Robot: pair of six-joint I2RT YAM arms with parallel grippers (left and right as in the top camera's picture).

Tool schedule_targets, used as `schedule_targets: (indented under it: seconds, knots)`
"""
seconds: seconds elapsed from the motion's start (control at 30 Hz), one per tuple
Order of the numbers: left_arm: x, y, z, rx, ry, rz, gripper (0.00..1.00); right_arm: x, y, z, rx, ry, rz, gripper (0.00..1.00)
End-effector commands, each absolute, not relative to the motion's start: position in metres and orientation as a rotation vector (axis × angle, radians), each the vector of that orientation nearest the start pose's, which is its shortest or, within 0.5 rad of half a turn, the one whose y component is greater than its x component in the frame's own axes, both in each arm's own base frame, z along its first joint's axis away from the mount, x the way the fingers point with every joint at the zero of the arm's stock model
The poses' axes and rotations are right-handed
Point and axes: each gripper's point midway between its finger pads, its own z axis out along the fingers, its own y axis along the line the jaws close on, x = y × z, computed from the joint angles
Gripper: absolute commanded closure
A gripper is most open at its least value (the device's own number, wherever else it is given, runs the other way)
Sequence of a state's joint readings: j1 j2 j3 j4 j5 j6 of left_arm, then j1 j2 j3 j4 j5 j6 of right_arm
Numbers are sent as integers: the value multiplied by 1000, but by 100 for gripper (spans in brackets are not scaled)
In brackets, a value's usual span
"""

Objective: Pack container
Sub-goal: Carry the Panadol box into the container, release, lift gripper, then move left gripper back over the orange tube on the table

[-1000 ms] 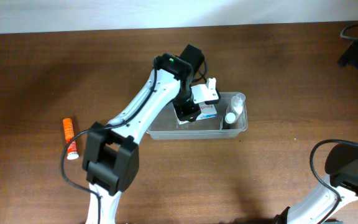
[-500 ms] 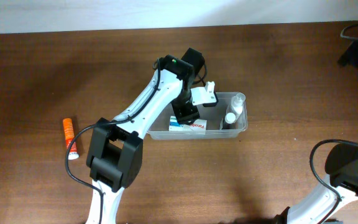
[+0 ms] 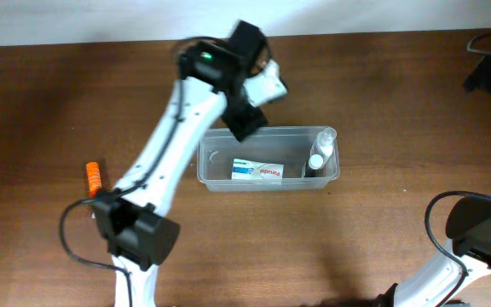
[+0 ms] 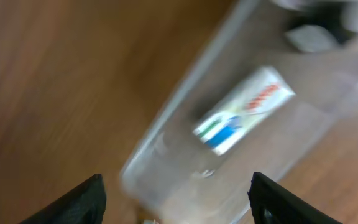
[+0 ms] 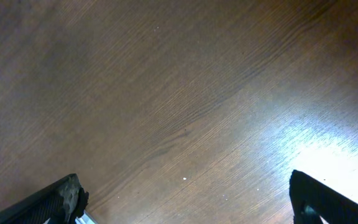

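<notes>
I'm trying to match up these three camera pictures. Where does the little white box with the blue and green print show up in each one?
Overhead: the white box lies flat inside the clear container, middle of the picture.
Left wrist: the box is blurred, upper right of centre, inside the container.
Right wrist: not in it; only bare wooden table.
Shared landmark: the container.

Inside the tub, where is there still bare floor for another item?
In the container, the left end beside the white box is bare, as is the strip behind the box. The right end is crowded by the small bottles.
</notes>
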State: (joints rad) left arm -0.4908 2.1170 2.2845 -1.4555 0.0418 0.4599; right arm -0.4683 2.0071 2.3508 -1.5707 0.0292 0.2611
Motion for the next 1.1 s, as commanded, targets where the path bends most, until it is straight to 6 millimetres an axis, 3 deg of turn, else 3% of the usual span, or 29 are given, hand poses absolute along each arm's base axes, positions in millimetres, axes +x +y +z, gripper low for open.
schedule_targets:
  seconds: [0.0, 0.13, 0.33, 0.43, 0.63, 0.97, 1.07]
  knots:
    - [421, -148, 219, 688, 2761, 62, 26, 374, -198, 273, 1002, 2579, -108, 2]
    - [422, -95, 214, 373, 2887, 17, 26, 374, -198, 273, 1002, 2579, -108, 2]
    - [403, -43, 206, 153, 3030, -43, 27, 374, -198, 273, 1002, 2579, -108, 2]
    - [392, -33, 197, 103, 3093, -38, 30, 374, -198, 273, 1002, 2579, -108, 2]
    - [383, -33, 169, 93, 3168, -32, 32, 374, -198, 273, 1002, 2579, -108, 2]
    - [377, -2, 130, -211, 3186, 51, 32, 374, -198, 273, 1002, 2579, -108, 2]
    - [370, 18, 120, -329, 3176, 134, 32, 374, -198, 273, 1002, 2579, -108, 2]
